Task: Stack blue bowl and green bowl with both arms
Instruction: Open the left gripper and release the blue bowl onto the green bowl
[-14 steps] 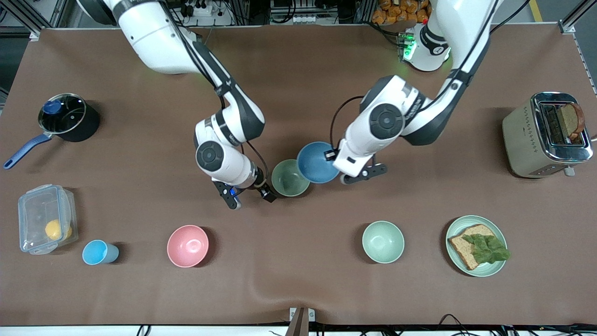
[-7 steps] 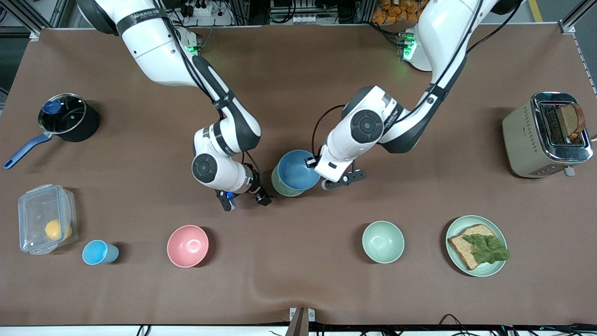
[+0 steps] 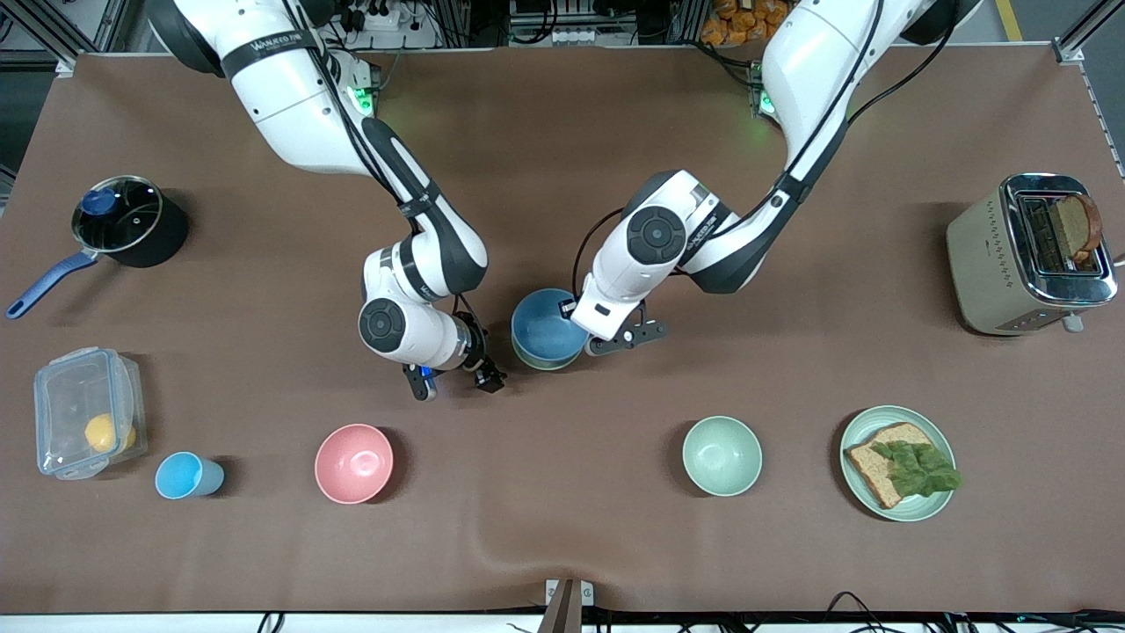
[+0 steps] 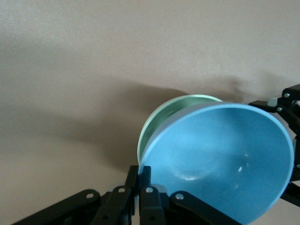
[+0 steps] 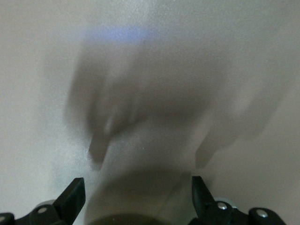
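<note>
Blue bowl (image 3: 543,327) pinched by its rim in my left gripper (image 3: 576,318), directly over the green bowl (image 4: 174,111) mid-table, nearly nested; right gripper (image 3: 453,381) waits beside them, fingers wide, empty.

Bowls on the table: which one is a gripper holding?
The blue bowl, clamped at its rim by the left gripper and held just above the green bowl; the pink and mint bowls stand alone.
</note>
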Action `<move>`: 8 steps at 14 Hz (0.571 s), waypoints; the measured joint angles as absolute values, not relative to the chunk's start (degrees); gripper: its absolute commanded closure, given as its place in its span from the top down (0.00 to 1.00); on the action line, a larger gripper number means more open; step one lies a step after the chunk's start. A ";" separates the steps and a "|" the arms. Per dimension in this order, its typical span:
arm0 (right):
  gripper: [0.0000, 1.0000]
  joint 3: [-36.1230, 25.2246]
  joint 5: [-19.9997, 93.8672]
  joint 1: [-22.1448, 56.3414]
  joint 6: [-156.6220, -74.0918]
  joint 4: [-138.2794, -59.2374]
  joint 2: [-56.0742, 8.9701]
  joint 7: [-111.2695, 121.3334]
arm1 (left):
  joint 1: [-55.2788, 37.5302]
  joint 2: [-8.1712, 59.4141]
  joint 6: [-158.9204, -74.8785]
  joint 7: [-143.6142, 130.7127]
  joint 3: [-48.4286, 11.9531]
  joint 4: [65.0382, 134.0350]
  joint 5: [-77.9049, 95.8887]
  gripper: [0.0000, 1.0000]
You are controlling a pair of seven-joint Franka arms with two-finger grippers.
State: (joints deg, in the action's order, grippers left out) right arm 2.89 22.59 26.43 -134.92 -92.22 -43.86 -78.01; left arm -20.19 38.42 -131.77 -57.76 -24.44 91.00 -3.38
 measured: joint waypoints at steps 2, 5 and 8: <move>1.00 2.89 22.59 26.43 -135.33 -92.22 -43.98 -78.07 | -20.23 39.10 -133.28 -57.76 -24.42 90.94 -3.43 0.00; 1.00 2.90 22.61 26.43 -135.44 -92.20 -43.98 -78.10 | -20.29 39.98 -135.05 -57.76 -24.39 90.88 -3.46 0.00; 1.00 2.91 22.63 26.43 -135.45 -92.20 -43.98 -78.38 | -20.77 40.68 -135.38 -57.76 -24.38 90.72 -3.46 0.00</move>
State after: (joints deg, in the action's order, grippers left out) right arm 2.91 22.63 26.43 -135.45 -92.20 -43.98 -78.38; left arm -20.77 40.68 -135.38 -57.76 -24.38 90.72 -3.46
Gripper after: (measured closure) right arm 0.000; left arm 0.952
